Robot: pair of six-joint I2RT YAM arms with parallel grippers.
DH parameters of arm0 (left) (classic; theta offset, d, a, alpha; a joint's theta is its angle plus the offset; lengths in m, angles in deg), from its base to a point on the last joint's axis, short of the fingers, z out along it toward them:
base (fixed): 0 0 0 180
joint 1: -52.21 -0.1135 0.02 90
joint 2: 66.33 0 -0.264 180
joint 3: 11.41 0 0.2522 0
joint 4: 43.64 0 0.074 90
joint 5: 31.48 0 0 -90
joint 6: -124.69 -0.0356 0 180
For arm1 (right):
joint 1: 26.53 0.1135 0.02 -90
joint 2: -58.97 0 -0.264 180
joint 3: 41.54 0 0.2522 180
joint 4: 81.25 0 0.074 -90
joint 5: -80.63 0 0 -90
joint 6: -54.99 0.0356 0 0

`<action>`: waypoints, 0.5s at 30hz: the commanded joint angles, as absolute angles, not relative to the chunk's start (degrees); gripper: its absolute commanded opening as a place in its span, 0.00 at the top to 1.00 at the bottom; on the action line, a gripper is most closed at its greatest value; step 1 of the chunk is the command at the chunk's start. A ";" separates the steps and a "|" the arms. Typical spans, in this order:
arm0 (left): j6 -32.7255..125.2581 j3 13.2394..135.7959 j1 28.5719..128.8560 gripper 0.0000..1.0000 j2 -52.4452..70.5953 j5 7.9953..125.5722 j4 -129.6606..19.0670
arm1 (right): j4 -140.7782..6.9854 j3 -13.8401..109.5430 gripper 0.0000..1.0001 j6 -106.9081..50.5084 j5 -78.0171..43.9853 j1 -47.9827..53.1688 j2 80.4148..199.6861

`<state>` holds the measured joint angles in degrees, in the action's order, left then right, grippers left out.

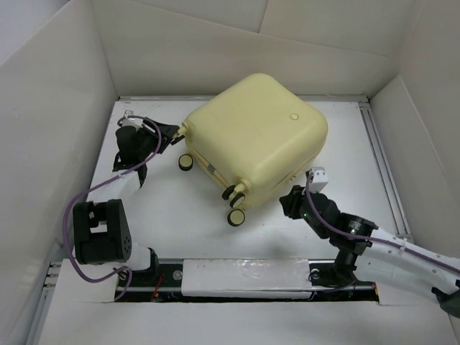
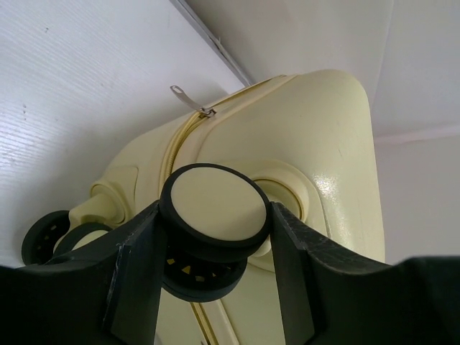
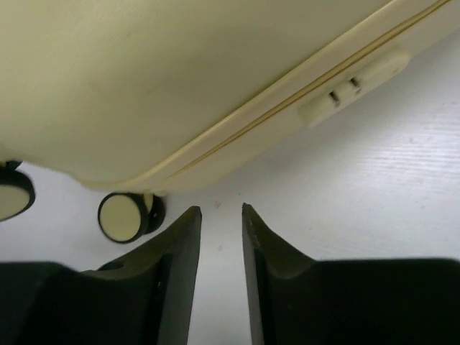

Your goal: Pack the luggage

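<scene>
luggage (image 1: 251, 136) on table (image 1: 165, 215) | left end effector (image 1: 171, 134) astride wheel (image 2: 212, 201), luggage's left | right end effector (image 1: 291, 201) front-right

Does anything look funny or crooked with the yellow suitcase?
Yes. The luggage lies flat on its side, turned crooked on the table, with its wheels poking out sideways. The left claw is pinching one caster wheel, a funny place to grab.

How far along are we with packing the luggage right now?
Done, it seems: the luggage lies shut, halves together along the zipper seam. In hand: the left end effector clamps one caster wheel; the right end effector sits empty, slightly open, beside the luggage's side. Left: probably repositioning or standing it up; whether that seam is zipped all round I cannot tell.
</scene>
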<state>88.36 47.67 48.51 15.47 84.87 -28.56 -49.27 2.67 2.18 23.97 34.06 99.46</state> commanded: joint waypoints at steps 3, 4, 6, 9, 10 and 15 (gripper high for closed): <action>86.45 45.16 50.81 1.00 14.44 90.69 -29.81 | -56.94 6.66 0.71 -6.34 13.41 20.97 99.83; 86.45 44.63 50.81 1.00 13.48 90.69 -29.28 | -57.47 7.54 0.71 -7.41 9.47 18.58 100.53; 86.45 42.09 51.94 1.00 11.46 90.17 -28.58 | -58.26 8.77 0.71 -10.12 6.37 14.09 103.61; 87.33 37.86 52.48 1.00 7.16 90.16 -26.21 | -61.07 11.06 0.65 -13.04 -1.27 5.66 108.70; 88.03 34.64 52.48 1.00 6.01 90.16 -24.37 | -61.77 11.85 0.65 -14.78 -3.81 1.72 110.37; 86.45 27.58 55.80 1.00 -1.36 90.16 -23.83 | -66.70 19.56 0.65 -16.91 -19.54 -5.17 121.18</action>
